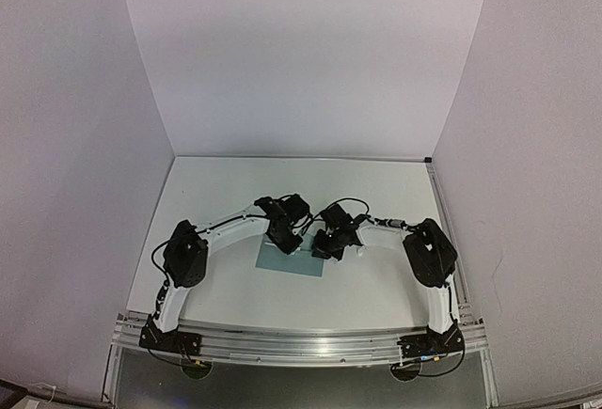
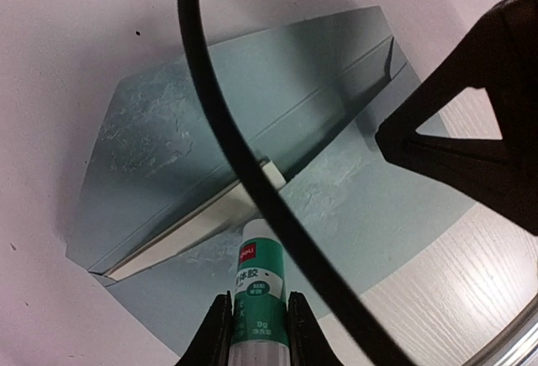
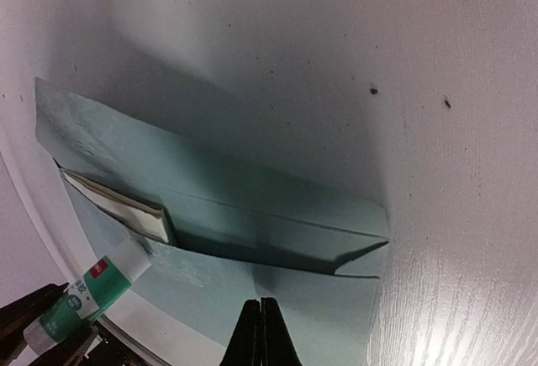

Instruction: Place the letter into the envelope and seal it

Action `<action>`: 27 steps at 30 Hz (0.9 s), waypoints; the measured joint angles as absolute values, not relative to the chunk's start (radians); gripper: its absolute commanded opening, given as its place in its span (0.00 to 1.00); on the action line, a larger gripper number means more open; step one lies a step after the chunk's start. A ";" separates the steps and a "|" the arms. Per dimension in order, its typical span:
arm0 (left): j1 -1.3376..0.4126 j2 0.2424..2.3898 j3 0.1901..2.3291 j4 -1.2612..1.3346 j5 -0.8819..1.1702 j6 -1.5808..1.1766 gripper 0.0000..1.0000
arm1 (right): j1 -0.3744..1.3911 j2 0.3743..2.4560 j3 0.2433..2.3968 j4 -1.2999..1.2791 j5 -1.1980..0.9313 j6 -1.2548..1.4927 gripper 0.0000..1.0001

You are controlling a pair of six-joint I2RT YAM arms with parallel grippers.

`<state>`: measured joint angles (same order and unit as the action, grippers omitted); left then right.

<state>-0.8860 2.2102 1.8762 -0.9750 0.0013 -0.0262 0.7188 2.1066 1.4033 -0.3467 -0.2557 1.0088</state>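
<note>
On the overhead view the envelope (image 1: 291, 260) lies flat mid-table (image 1: 376, 193) between the two arms, its long axis running left to right, roughly parallel to the near edge. My left wrist view shows the flap open, hinged along the long crease. The letter (image 2: 189, 233) sits inside the pocket, with only a cream strip of its long edge showing at the mouth, lined up with the envelope's length.

The left tool (image 2: 257, 303) is clamped on a green-and-white glue stick (image 2: 256, 278), whose white end points at the pocket mouth, just beside the letter's exposed corner. The right tool (image 3: 260, 309) has its fingers pressed together with nothing between them, poised over the envelope's body below the pocket mouth. I cannot tell whether it is touching the paper.
</note>
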 measured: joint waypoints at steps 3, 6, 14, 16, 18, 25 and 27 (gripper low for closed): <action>-0.892 2.225 1.899 -0.968 -0.022 -0.027 0.00 | 0.719 2.124 1.393 -0.322 -0.258 1.009 0.00; -0.897 2.245 1.932 -0.984 -0.034 -0.021 0.00 | 0.719 2.124 1.386 -0.303 -0.256 1.009 0.00; -0.917 2.297 2.015 -1.088 -0.056 0.035 0.00 | 0.719 2.124 1.380 -0.284 -0.254 0.999 0.00; -0.922 2.297 2.033 -1.117 -0.058 0.046 0.00 | 0.719 2.124 1.380 -0.284 -0.251 0.997 0.00; -0.924 2.297 2.045 -1.141 -0.063 0.054 0.00 | 0.720 2.124 1.380 -0.285 -0.247 0.994 0.00; -0.925 2.299 2.094 -1.187 -0.068 0.062 0.00 | 0.725 2.124 1.386 -0.294 -0.235 0.986 0.00; -0.927 2.299 2.091 -1.186 -0.067 0.062 0.00 | 0.725 2.125 1.389 -0.298 -0.232 0.984 0.00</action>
<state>-0.9266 2.2986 2.0909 -1.1857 -0.0665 0.0620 0.7254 2.1245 1.3889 -0.2981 -0.2322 0.9843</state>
